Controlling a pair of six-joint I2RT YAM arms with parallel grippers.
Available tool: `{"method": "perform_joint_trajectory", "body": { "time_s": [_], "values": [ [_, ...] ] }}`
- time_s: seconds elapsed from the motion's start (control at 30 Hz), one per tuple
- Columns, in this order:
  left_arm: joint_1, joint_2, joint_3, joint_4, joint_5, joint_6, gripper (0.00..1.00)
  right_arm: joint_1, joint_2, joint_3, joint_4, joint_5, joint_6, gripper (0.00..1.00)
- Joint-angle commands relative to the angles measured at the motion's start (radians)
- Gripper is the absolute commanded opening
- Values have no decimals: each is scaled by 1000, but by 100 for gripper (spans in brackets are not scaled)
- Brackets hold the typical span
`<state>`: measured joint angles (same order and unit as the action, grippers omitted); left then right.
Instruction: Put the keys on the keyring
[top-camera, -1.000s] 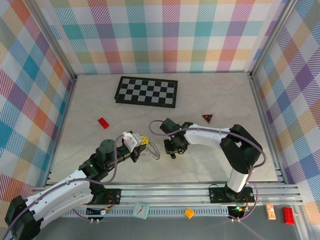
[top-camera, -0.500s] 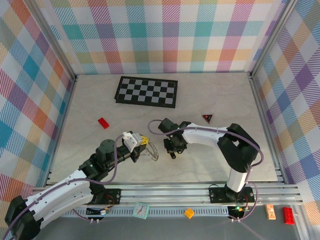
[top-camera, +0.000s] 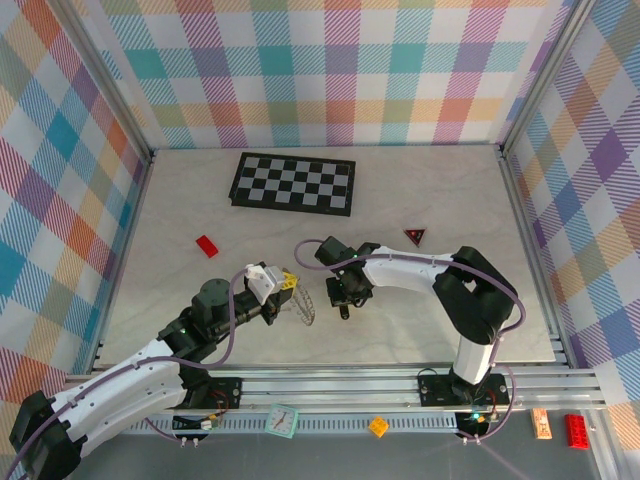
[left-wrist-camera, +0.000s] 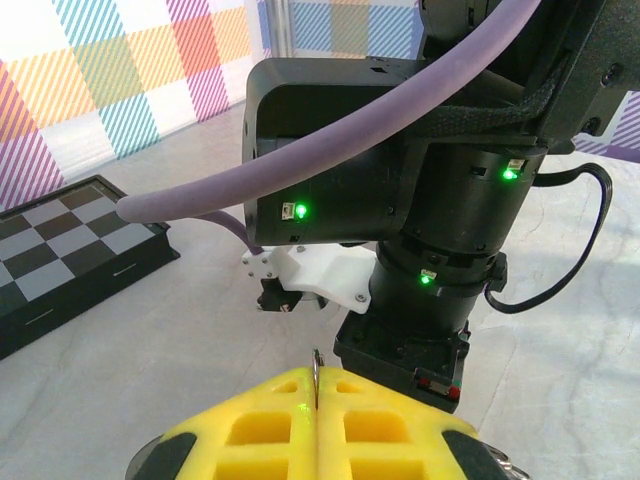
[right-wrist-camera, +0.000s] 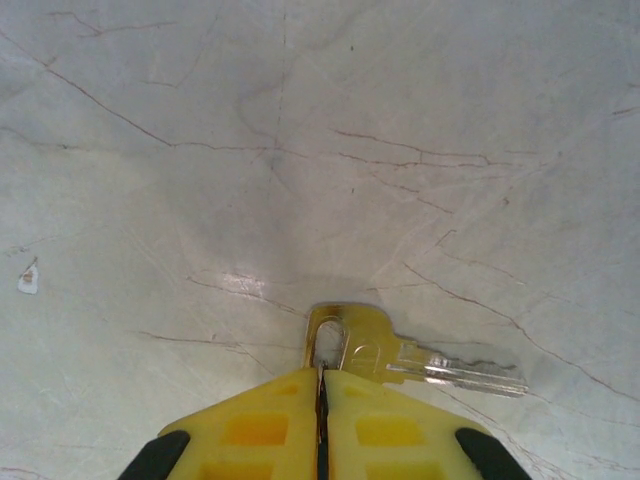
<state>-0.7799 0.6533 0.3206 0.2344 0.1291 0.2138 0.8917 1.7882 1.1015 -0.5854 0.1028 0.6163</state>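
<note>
Yellow pads of right claw (right-wrist-camera: 320, 378) pressed shut, pinching the head of a key (right-wrist-camera: 400, 358); silver blade flat on the desk (right-wrist-camera: 200, 150). Left claw (left-wrist-camera: 315, 388) clamped shut on the thin edge of the keyring (top-camera: 307, 303), held up near the right arm (left-wrist-camera: 400, 150). Judged early: one key gripped, not yet lifted, none visibly threaded. Left to do: lifting, lining key hole to ring, sliding on, then any further keys.
</note>
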Motion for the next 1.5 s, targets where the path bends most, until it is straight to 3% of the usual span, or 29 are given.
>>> {"method": "perform_joint_trajectory", "body": {
  "time_s": [0.0, 0.1, 0.23, 0.4, 0.63, 0.93, 1.2, 1.47],
  "values": [
    [9, -4, 34, 26, 2, 14, 0, 11, 5, 26, -28, 19, 6, 6],
    [9, -3, 34, 26, 3, 15, 0, 11, -12, 25, -30, 28, 1, 0],
    [9, 3, 34, 26, 6, 15, 0, 12, -79, 2, -16, 47, -22, 0],
    [8, 59, 45, 58, 50, 17, 0, 12, -251, -102, 80, 43, -202, 0],
    [9, 171, 68, 144, 146, 29, 0, -22, -418, -209, 164, -131, -501, 0],
    [9, 286, 78, 230, 216, 44, 0, -38, -644, -360, 315, -268, -758, 0],
    [8, 334, 78, 276, 297, 58, 0, -46, -751, -403, 338, -396, -862, 0],
    [8, 355, 82, 286, 354, 83, 0, -46, -712, -369, 360, -447, -876, 0]
  ]
}}
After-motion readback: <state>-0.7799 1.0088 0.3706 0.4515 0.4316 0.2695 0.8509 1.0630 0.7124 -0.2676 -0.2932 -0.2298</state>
